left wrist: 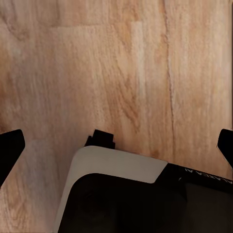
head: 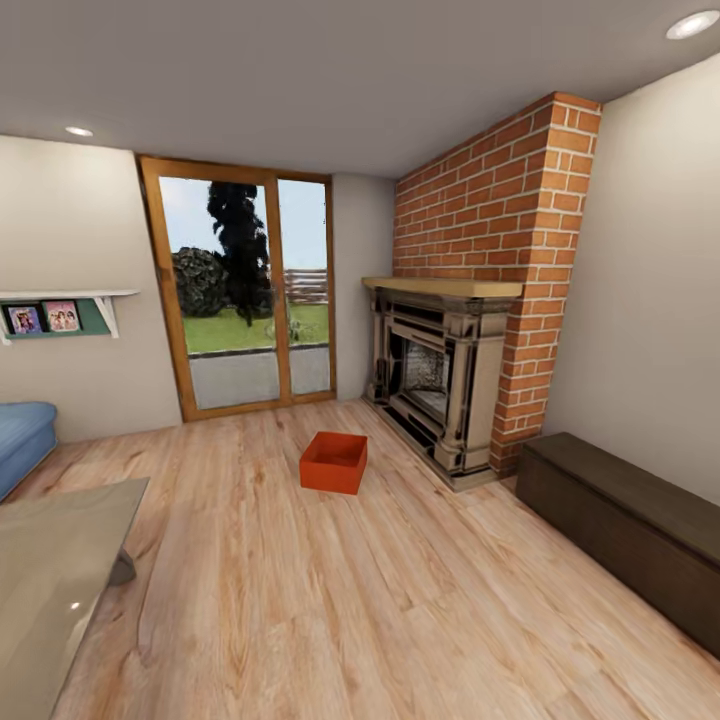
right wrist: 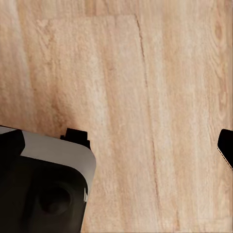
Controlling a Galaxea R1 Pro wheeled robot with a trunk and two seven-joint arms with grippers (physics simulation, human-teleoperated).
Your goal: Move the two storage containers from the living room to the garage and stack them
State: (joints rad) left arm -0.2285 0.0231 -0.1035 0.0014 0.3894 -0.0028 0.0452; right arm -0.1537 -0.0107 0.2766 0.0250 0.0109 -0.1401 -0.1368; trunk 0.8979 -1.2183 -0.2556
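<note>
I am in the living room, where one orange-red, lidless storage container [head: 333, 462] sits on the light wood-plank floor [head: 330, 600]. It lies a few steps ahead of me, in front of the brick fireplace [head: 440, 390]. My left gripper [left wrist: 116, 145] hangs open over bare planks, with its dark fingertips [left wrist: 9, 150] at the picture's edges and nothing between them. Over the planks as well, my right gripper [right wrist: 119, 145] is open and empty. Part of my grey and black body [left wrist: 121, 194] shows under each gripper. The garage is out of view.
A long dark low cabinet [head: 630, 510] runs along the right wall. At the near left stands a glass-topped table [head: 50, 580], with a blue sofa [head: 20, 440] behind it. A wood-framed glass door [head: 250, 300] is in the far wall. Open planks stretch between me and the container.
</note>
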